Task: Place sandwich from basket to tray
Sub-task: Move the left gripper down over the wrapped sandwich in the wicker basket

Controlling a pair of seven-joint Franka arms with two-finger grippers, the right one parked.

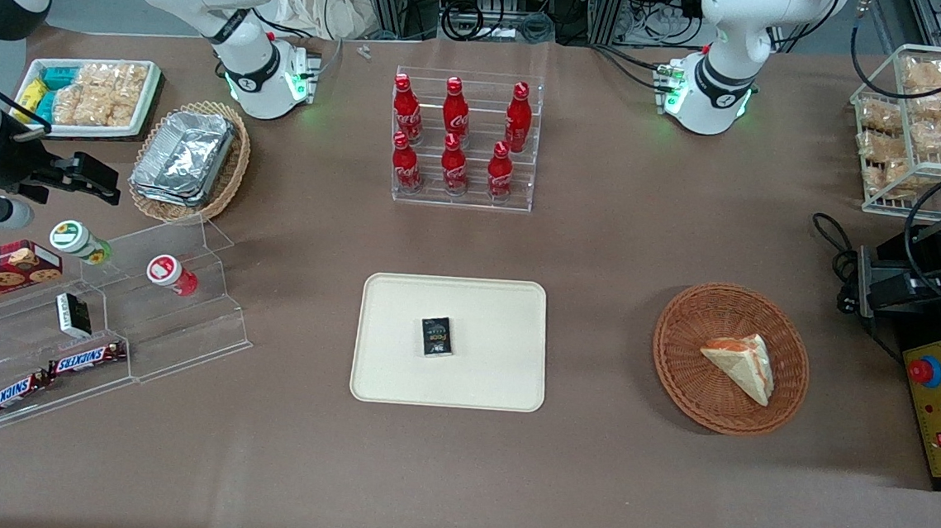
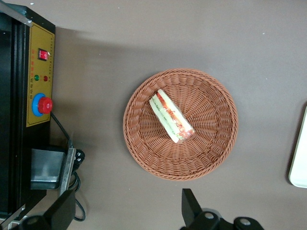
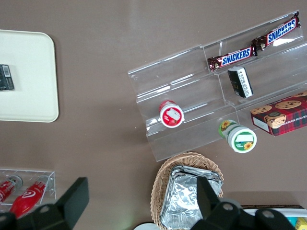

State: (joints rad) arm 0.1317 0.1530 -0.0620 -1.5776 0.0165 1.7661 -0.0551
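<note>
Toward the working arm's end of the table: the basket (image 1: 730, 369) is seen, round and reddish-brown, resting on the brown table (image 1: 620, 250)
Sandwich: the sandwich (image 1: 741, 365) is laid inside the basket, a clear-wrapped wedge; pale bread is turned to the front camera; orange-red and green filling is shown along its edge in the left wrist view (image 2: 171, 115)
Tray: the tray (image 1: 495, 382) is set flat near the middle of the table, apart from the basket; a small black packet (image 1: 436, 335) is carried on it; only one rounded corner (image 2: 299, 162) is caught by the left wrist camera
Tool: the tool (image 2: 127, 211) is held above the table, beside the basket's rim (image 2: 144, 158) and clear of it; its two dark fingers (image 2: 191, 205) are spread wide apart; nothing is held between them
Control box: a black and yellow box with a red button (image 2: 39, 76) is placed beside the basket, farther toward the table's end
</note>
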